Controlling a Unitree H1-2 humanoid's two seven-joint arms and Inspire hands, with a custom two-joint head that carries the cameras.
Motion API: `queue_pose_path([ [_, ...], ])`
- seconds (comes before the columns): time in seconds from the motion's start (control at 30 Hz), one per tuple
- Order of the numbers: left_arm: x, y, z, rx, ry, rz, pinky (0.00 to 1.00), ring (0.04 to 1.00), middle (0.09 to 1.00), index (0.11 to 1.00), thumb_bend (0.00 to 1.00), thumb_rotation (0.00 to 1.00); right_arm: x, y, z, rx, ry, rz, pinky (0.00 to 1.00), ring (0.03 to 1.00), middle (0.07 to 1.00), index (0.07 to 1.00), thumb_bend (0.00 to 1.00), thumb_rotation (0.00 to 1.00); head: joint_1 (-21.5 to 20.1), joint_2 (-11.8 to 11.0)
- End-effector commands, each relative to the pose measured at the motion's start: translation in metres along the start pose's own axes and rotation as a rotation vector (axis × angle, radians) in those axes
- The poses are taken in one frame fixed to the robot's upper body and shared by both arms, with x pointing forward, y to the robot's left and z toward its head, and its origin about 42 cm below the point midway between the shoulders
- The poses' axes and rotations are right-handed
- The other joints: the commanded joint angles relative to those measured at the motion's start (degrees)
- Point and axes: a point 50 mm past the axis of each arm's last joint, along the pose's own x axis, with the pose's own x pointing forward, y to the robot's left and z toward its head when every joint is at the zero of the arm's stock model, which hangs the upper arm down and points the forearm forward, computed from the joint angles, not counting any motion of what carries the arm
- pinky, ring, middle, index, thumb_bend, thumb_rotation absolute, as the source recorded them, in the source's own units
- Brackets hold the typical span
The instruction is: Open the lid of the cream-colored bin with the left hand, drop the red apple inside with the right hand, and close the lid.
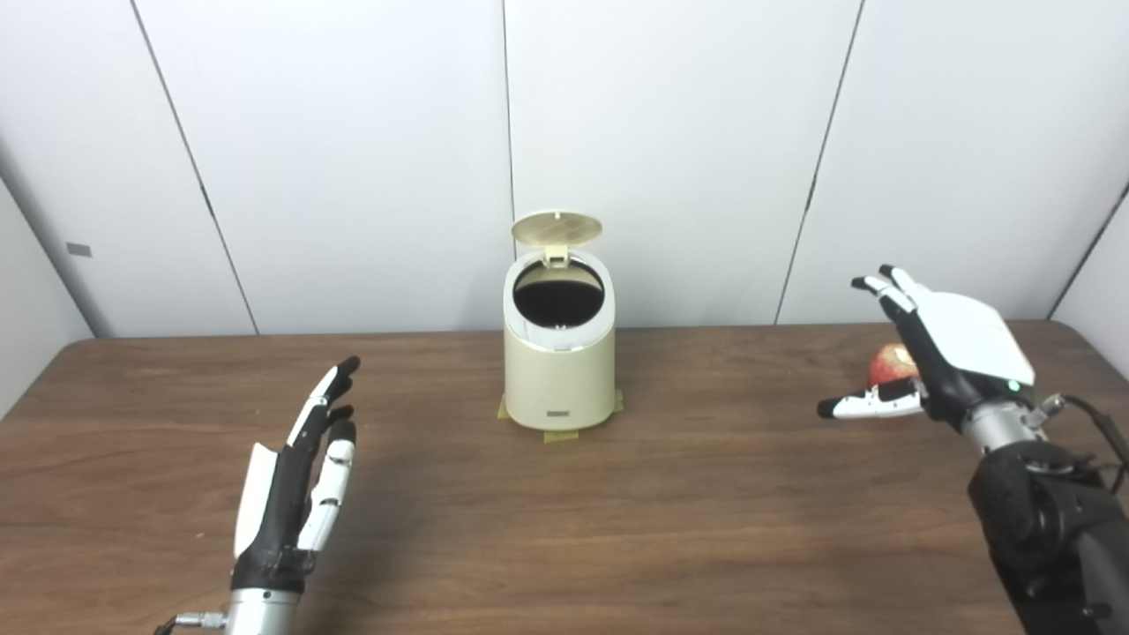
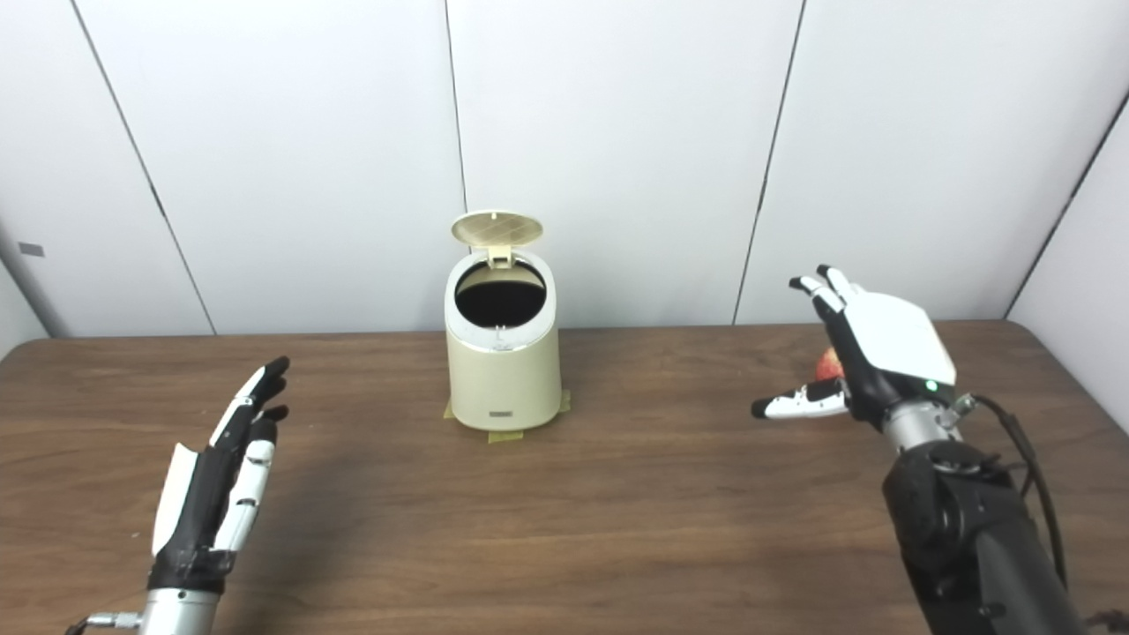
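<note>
One bin, one apple, two hands on the wooden tabletop (image 1: 706, 529); lid up, apple not yet in the bin.

Left to right: the left hand (image 1: 295, 481) hovered over the near left of the tabletop, fingers straight and slightly spread, holding nothing, well apart from the bin. The single cream-colored bin (image 1: 559, 366) stood at centre toward the back edge, on tan tape patches (image 1: 559, 435); its round lid (image 1: 557, 227) was tilted upright at the rear, and the dark opening was exposed. The right hand (image 1: 935, 353) was raised at far right, fingers spread and thumb pointing toward the bin, gripping nothing. The one red apple (image 1: 891, 363) lay on the tabletop just behind that hand, partly hidden by it; contact could not be judged.
</note>
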Motion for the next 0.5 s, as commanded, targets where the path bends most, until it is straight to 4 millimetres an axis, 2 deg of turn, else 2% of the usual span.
queue_pose_path([
  [0.0, -0.01, -0.007, 0.0, -0.027, 0.001, -0.006, 0.85, 0.921, 0.941, 0.926, 0.17, 1.0, 0.016, -0.034, 0.002, -0.046, 0.02, -0.051, 0.73, 0.974, 0.986, 0.914, 0.97, 0.32, 0.0, 0.1],
  [0.2, -0.012, -0.009, -0.003, -0.036, 0.011, -0.026, 0.84, 0.918, 0.936, 0.919, 0.15, 0.94, 0.04, -0.035, -0.006, -0.079, 0.081, -0.009, 0.59, 0.956, 0.948, 0.879, 0.95, 0.22, -0.4, -0.3],
  [0.47, -0.013, -0.006, -0.004, -0.047, 0.021, -0.025, 0.85, 0.921, 0.939, 0.922, 0.16, 0.93, 0.077, -0.023, -0.017, -0.102, 0.158, 0.087, 0.59, 0.955, 0.956, 0.891, 0.94, 0.24, -0.7, 0.1],
])
